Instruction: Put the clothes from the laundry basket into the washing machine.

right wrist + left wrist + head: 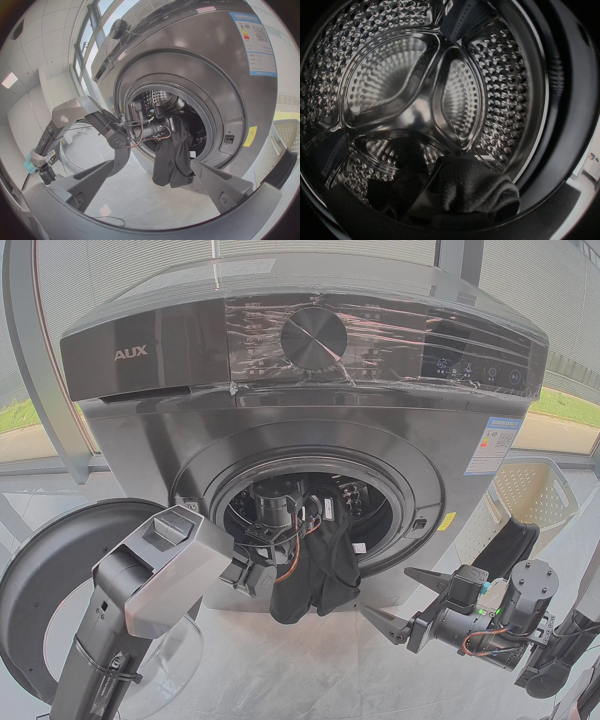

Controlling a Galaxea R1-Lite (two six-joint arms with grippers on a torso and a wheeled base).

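The grey washing machine [350, 427] stands in front of me with its round door [37, 590] swung open to the left. A black garment [325, 571] hangs out over the lower lip of the opening, and its other end is held in my left gripper inside the drum. My left gripper [312, 502] is inside the opening, gripping that garment. My right gripper [403, 601] is open and holds nothing, low in front of the machine and to the right of the hanging cloth. The white perforated laundry basket [537, 490] stands at the right with another black garment [509, 546] draped over its rim.
The steel drum [393, 78] is bare apart from the dark cloth in it. Grey tiled floor [300, 665] lies open before the machine. Windows run behind the machine and along the left wall [84, 59].
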